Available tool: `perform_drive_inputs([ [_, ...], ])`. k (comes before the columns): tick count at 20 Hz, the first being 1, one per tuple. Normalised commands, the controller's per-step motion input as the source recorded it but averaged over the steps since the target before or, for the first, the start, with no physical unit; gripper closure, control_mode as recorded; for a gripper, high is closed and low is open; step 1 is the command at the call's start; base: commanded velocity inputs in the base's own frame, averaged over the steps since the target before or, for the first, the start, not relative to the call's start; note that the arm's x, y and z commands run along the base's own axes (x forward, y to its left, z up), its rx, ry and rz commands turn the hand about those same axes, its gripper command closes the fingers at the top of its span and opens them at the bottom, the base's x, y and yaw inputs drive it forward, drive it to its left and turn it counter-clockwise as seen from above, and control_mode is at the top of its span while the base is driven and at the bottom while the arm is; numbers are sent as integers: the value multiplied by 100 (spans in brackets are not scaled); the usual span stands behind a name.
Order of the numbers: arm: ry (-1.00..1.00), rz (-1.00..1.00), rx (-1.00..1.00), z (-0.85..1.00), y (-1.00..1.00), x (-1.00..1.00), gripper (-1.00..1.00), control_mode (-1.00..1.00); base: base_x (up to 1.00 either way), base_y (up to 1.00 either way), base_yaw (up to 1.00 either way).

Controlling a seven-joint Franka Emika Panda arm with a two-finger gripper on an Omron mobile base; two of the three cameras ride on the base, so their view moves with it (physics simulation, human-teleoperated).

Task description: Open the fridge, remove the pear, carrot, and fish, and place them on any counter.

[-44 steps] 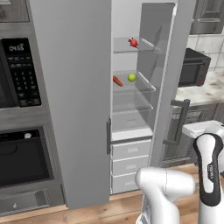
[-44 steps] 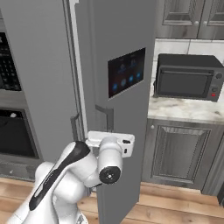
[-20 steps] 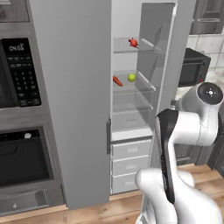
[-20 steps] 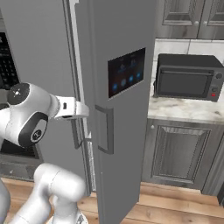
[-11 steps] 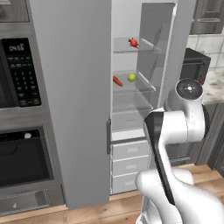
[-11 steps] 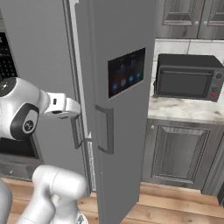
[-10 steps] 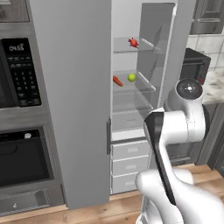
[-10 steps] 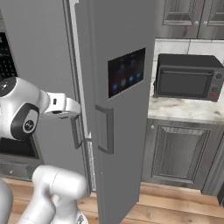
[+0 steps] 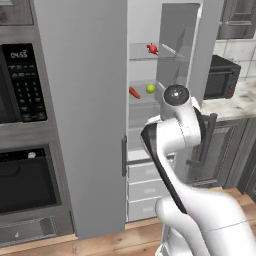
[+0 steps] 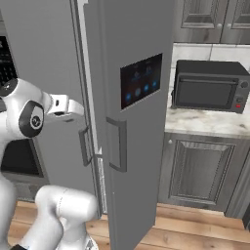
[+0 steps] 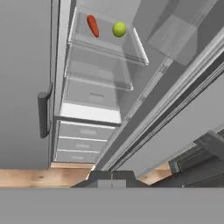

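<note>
Left base view: fridge w/ its right door swung open, left door closed. White inside, clear shelves. Fish lies on the upper shelf. One shelf down, carrot at left and pear just beside it at right, not touching. White drawers sit below the shelves. Arm rises from lower right, elbow bent in front of the open compartment, round dark joint just below and right of the pear. Black ovens stand left of the fridge. Right of the open door, a microwave sits on the counter, dark cabinets under it.

Right base view: open door seen from outside, black display panel on it, bar handle below. Arm's white wrist reaches toward the gap at the door's handle-side edge; the fingers themselves can't be made out here. Microwave on marble counter at right.

Hand view: looks into the fridge at a tilt. Carrot and pear on the same clear shelf, near each other, apart. More shelves and white drawers further down the view, closed left door's handle at left, wood floor along the bottom. Gripper tips at bottom edge, jaws clenched together, nothing between them.
</note>
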Motion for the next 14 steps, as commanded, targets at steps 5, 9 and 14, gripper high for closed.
perform_drive_inputs([
  [5, 0, -17, -4, 9, 36, 93, 100, -100, 0, 0, 0],
  [9, 0, -21, -2, 23, 0, 79, 100, -100, 0, 0, 0],
  [14, 3, -17, 0, 14, -4, 73, 100, -100, 0, 0, 0],
])
